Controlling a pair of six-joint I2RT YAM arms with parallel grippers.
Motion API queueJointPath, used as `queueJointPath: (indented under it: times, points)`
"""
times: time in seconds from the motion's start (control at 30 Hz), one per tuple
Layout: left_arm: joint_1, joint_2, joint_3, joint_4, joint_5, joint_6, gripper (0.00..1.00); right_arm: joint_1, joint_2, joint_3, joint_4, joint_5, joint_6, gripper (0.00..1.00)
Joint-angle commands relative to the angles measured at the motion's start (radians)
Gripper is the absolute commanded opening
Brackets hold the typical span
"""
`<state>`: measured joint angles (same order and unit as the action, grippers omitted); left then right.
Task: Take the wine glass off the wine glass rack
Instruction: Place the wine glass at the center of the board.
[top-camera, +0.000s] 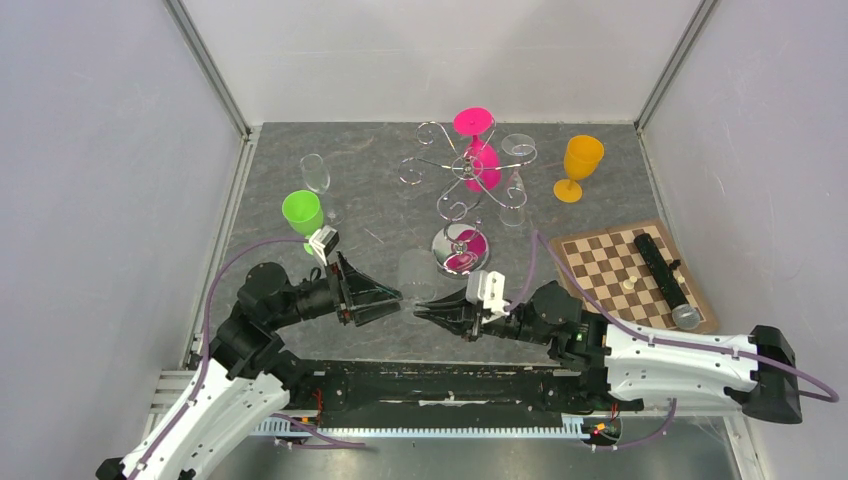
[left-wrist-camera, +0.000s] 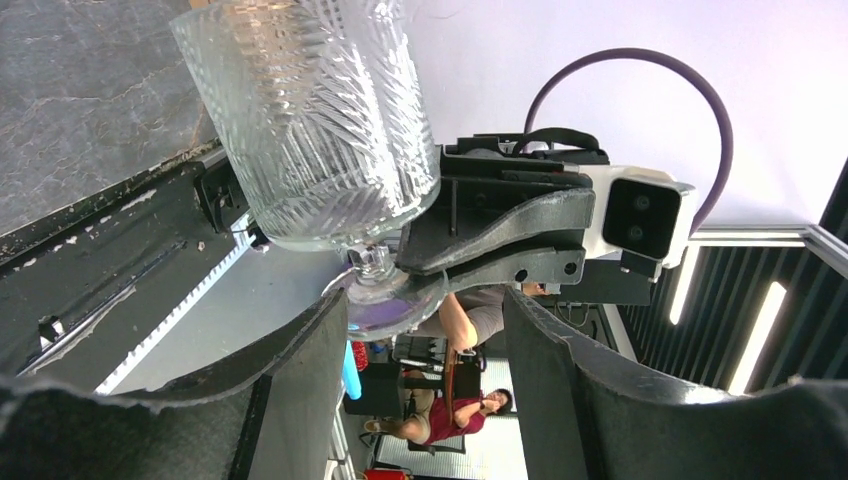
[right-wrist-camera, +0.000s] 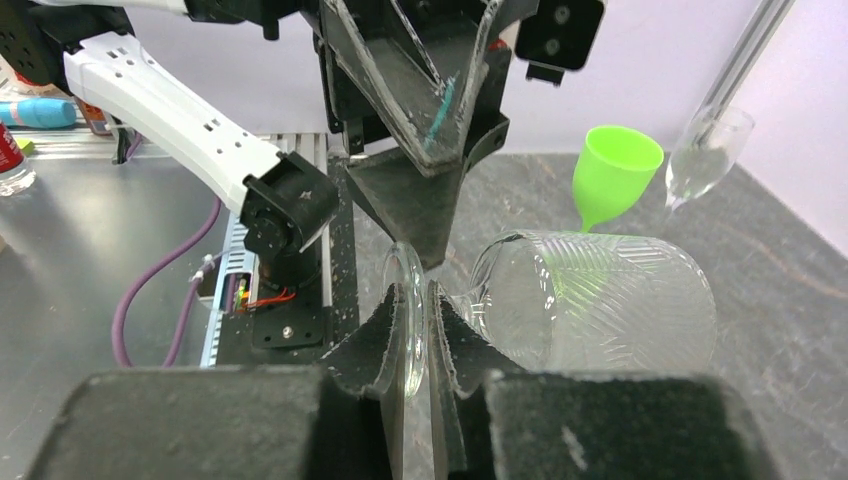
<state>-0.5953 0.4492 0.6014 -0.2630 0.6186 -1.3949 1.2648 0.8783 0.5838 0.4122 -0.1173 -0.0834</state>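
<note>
The chrome wine glass rack stands at the back centre on its mirrored base, with a pink glass hanging from it and a clear glass at its right side. A clear ribbed wine glass is held on its side off the rack, near the front. My right gripper is shut on its round foot; the bowl points away. My left gripper faces it, open, with the glass foot beside its left finger.
A green cup and a clear glass stand at the back left. An orange goblet stands at the back right. A chessboard with a black cylinder lies on the right.
</note>
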Motion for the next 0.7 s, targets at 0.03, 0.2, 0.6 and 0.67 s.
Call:
queueJointPath:
  times: [0.03,0.2,0.6,0.67]
  points:
    - [0.003,-0.023,-0.006,0.036,0.006,-0.048,0.64,0.044,0.012,0.02,0.229,0.065,-0.115,0.0]
    - [0.003,-0.026,-0.009,0.048,0.007,-0.06,0.64,0.082,0.033,0.002,0.311,0.07,-0.166,0.0]
    - [0.003,-0.044,-0.066,0.143,0.021,-0.131,0.64,0.119,0.111,-0.056,0.573,0.062,-0.255,0.0]
    - [0.003,-0.054,-0.082,0.16,0.02,-0.145,0.64,0.119,0.131,-0.058,0.614,0.06,-0.262,0.0]
